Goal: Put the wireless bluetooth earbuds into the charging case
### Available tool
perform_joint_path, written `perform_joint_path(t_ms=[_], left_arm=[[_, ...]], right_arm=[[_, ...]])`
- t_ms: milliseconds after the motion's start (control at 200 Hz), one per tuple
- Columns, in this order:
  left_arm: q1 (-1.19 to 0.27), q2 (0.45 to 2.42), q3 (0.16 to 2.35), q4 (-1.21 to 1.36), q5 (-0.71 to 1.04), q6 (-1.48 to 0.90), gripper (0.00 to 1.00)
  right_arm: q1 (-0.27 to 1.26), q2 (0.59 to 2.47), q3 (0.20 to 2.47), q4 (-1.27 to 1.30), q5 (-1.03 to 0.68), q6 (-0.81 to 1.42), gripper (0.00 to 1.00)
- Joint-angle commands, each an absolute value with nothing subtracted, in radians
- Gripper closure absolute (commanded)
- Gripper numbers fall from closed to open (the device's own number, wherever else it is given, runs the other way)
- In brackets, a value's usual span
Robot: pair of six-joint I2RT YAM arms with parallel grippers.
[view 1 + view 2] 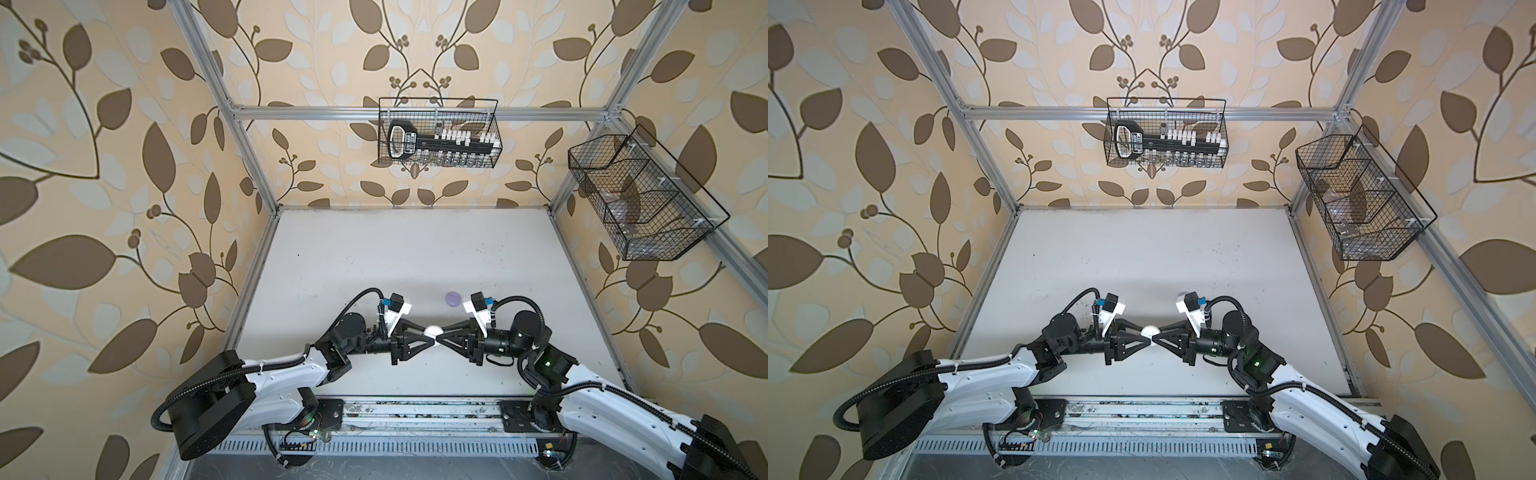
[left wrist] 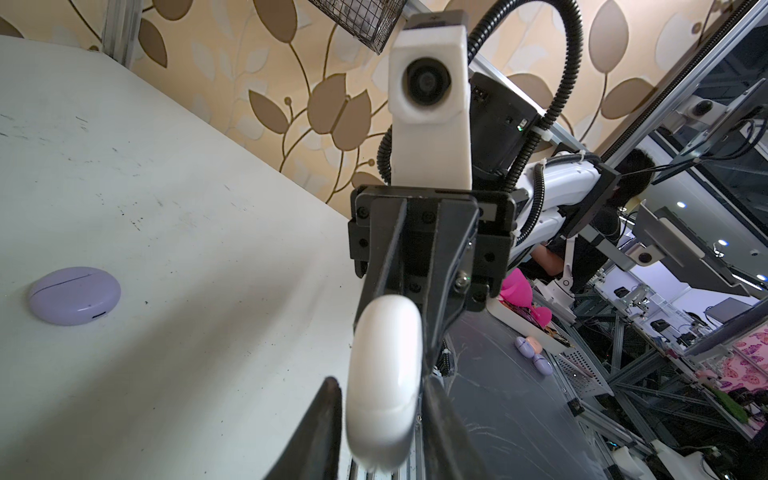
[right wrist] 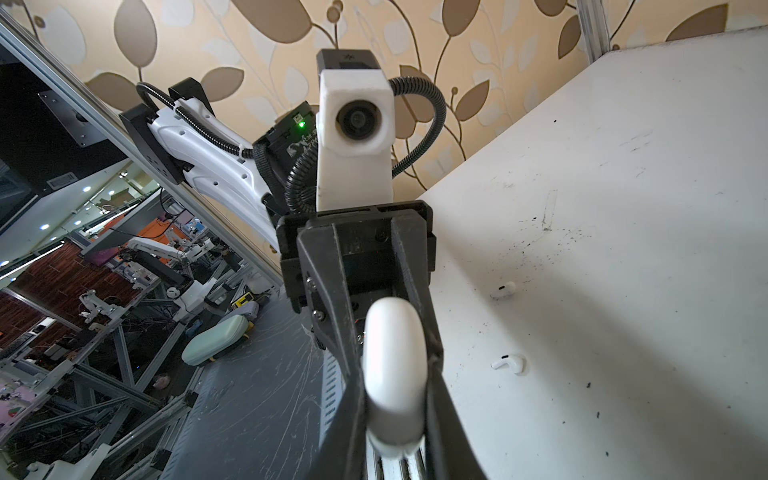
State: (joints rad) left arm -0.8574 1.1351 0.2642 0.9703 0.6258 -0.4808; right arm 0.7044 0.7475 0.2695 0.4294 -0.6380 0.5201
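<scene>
The white case [image 1: 432,331] stands on edge above the surface [image 1: 374,257]. The right gripper [image 3: 395,415] fingers clamp it, and the left gripper [image 2: 384,419] fingers seemingly pinch its opposite end. Two white earbuds [image 3: 509,365] lie below the case, toward the back wall.

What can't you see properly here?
- Lavender case: top view, mostly behind the right wrist camera.
- White earbuds: missing from both top views, too small or covered.
- Side basket: top views, clear things inside blurred by mesh.
- Left end effector: left wrist view, grip on white case unclear, too close.
</scene>
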Motion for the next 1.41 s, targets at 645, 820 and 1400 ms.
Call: perform_joint_path(t_ms=[645, 820, 1400], left_arm=[[-0.862, 1.168, 0.282, 1.08, 0.657, -0.494, 0.97], [-0.862, 1.176, 0.276, 1.078, 0.61, -0.48, 1.0], [-0.853, 1.144, 0.157, 1.093, 0.218, -0.252, 1.0]], right_arm=[[0.7, 0.744, 0.268, 0.472, -0.634, 0.53, 0.86], [0.7, 0.735, 0.283, 0.417, -0.604, 0.512, 0.53], [0.646, 0.773, 0.4, 0.078, -0.307, 0.48, 0.22]])
